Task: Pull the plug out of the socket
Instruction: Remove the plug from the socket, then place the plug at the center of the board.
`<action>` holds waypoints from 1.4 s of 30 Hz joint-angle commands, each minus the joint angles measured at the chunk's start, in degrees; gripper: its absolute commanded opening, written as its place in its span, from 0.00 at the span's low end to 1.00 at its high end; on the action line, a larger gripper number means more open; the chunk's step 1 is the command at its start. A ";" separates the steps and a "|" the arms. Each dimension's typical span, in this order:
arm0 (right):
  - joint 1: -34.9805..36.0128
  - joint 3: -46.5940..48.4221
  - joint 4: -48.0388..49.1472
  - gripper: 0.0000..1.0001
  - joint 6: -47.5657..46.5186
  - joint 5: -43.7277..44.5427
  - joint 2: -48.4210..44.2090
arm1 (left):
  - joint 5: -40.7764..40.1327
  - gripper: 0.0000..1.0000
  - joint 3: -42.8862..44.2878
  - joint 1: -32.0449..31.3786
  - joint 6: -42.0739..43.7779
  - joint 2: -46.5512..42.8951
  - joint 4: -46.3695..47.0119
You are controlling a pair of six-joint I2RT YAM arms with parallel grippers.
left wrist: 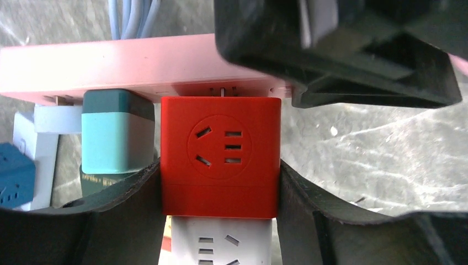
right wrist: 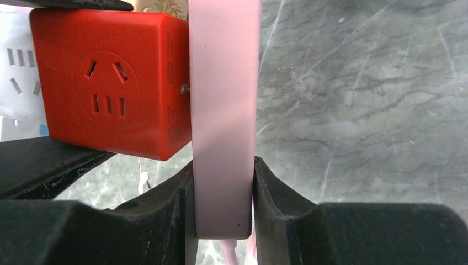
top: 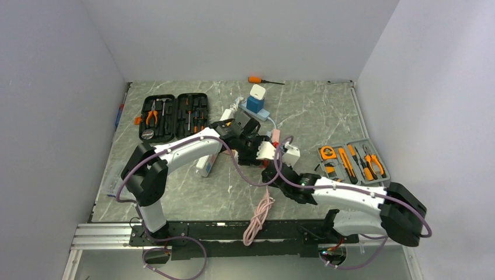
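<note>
**Worktop** (top: 315,111): grey marble pattern, walled on three sides.

**Red cube plug** (left wrist: 219,157): mid-worktop, set against the long face of the pink socket strip (right wrist: 223,110). A metal pin shows in the thin gap between them.

**Left end effector** (left wrist: 219,185): clamped on the red cube plug's two sides.

**Right end effector** (right wrist: 223,190): pinching the pink socket strip across its thin edge, just beside the plug.

**Crowding the plug:**
- Teal adaptor (left wrist: 117,135), hard beside it on the same strip.
- White cube (left wrist: 218,243), directly behind the plug.
- Blue cube (left wrist: 14,176), further along.
- Pink cable (top: 260,216), trailing to the near edge between the arm bases.

**Containers:**
- Black case (top: 174,115): open, far left, holding orange-gripped pliers and a row of screwdrivers.
- Grey case (top: 352,161): open, at the right, holding orange-handled tools and a tape measure.

**Loose:** orange-handled screwdriver (top: 257,80), by the far wall.
</note>
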 commanded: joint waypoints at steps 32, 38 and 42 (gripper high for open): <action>-4.31 0.20 -16.14 0.00 0.51 5.67 -2.55 | -7.15 0.00 -11.34 4.46 -49.47 -14.17 -7.48; -4.28 0.16 -16.44 0.00 1.54 6.53 -3.39 | -7.02 0.01 -14.87 5.61 -61.65 -13.01 -4.83; -4.30 0.05 -14.47 0.00 1.34 5.41 -1.45 | -5.30 0.12 -15.76 5.87 -66.59 -11.35 -2.65</action>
